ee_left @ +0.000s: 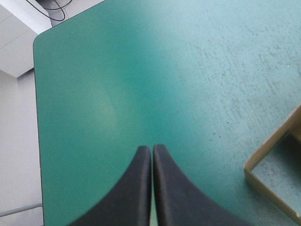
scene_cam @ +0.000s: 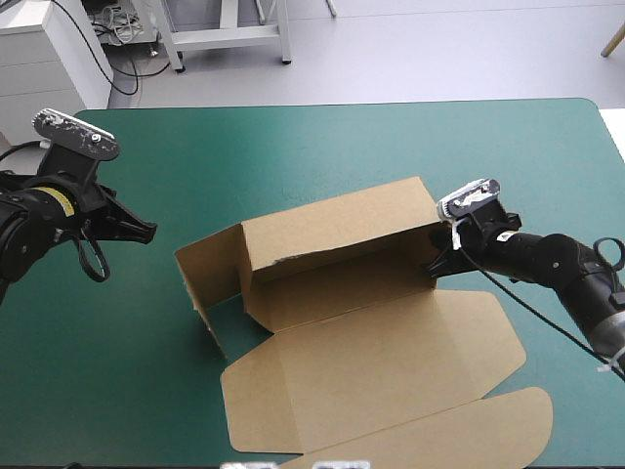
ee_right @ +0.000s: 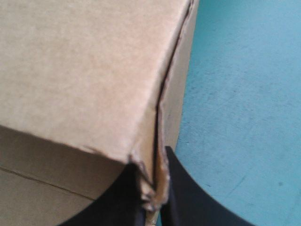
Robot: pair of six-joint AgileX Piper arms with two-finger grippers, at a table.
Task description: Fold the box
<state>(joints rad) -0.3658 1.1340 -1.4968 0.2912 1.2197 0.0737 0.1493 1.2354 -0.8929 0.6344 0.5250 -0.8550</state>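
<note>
Brown box [scene_cam: 371,332] mid-worktop [scene_cam: 293,147]: far wall and left wall up, lid flat toward near edge. Right end effector [scene_cam: 437,264] clamped on box's right end (doubled board edge pinched). Left end effector [scene_cam: 146,231] pressed together, over bare teal-green cover [ee_left: 117,70], left of box, not touching.

My right gripper [scene_cam: 435,266]: fingertips partly hidden by the box [scene_cam: 342,322] corner, high view. Front flap [scene_cam: 430,440]: cut off by that picture's lower edge. Left wrist view: only one box corner shows.
</note>
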